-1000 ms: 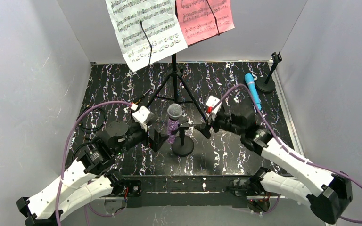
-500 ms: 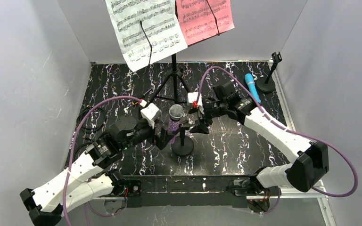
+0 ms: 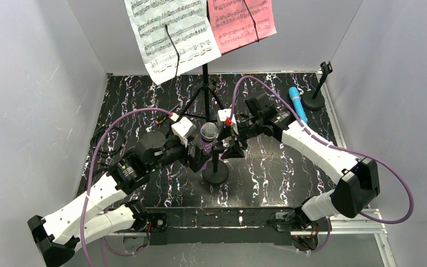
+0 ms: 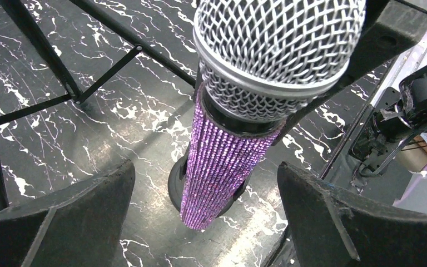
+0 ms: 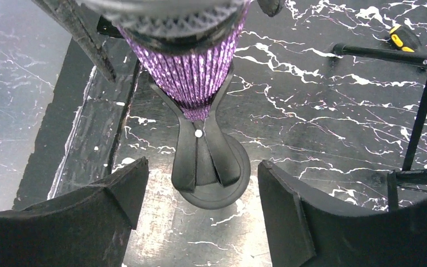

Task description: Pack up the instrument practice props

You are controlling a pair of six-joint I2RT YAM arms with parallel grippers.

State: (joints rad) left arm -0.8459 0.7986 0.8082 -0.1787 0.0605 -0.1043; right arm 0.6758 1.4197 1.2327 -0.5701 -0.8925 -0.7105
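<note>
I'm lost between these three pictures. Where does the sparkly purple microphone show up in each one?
Top external: the purple microphone sits near the picture's centre.
Left wrist: it fills the middle, with its grey mesh head at the top.
Right wrist: its purple body and the lower edge of its grey head show, at top centre.
Shared landmark: the black round-based holder cradling it.

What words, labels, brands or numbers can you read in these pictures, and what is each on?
No readable text anywhere.
The white music sheet: staves of notes, lettering too small to read.
The pink music sheet: likewise too small to read.
The purple glitter microphone and blue microphone: no label or brand shows.
</note>
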